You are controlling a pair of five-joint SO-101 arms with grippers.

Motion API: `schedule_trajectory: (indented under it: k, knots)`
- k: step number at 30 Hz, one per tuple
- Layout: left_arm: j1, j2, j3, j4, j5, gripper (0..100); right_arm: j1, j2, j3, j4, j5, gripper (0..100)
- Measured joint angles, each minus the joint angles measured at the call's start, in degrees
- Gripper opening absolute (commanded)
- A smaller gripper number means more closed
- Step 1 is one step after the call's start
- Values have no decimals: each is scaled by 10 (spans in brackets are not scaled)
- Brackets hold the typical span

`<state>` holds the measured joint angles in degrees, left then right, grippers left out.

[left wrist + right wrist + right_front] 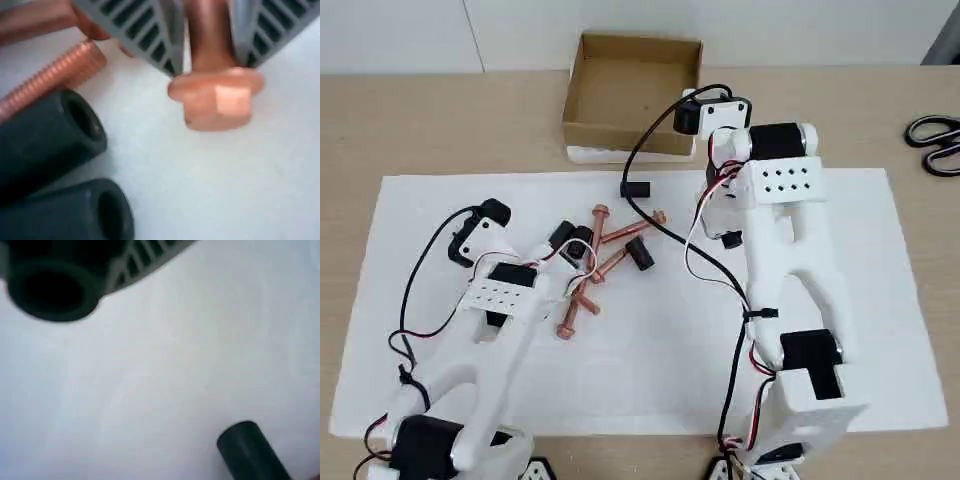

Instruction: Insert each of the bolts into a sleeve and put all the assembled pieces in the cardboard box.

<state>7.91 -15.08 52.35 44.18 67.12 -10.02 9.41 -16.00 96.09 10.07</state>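
In the left wrist view my left gripper (207,57) is shut on the shaft of a copper bolt (217,100), whose hex head points at the white mat. Two black sleeves (47,135) (75,212) and another bolt (50,75) lie right beside it. From above, the left gripper (582,262) sits among several scattered bolts (598,228) and a sleeve (640,253). My right gripper (725,232) stands mid-mat, shut on a black sleeve (50,295) with its bore showing. One more sleeve (635,188) lies near the open cardboard box (582,90).
A white paper mat (650,370) covers most of the wooden table. Scissors (935,140) lie at the far right edge. Black cables loop from the right arm across the mat near the box. Another sleeve end (250,450) lies on the mat by the right gripper.
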Motion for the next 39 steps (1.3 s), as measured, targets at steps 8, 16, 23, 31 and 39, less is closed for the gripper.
schedule_trajectory:
  k: [8,16,23,31,39]
  knots:
    - [0,1,-3,0,0,9,0,0,0,0,0,9]
    - [0,1,-138,135,-93,6,0,0,0,0,0,9]
    - [0,1,-285,309,-248,6,0,0,0,0,0,9]
    - [-97,3,-301,360,-359,6,0,0,0,0,0,9]
    - [-106,37,-254,305,-658,6,0,0,0,0,0,9]
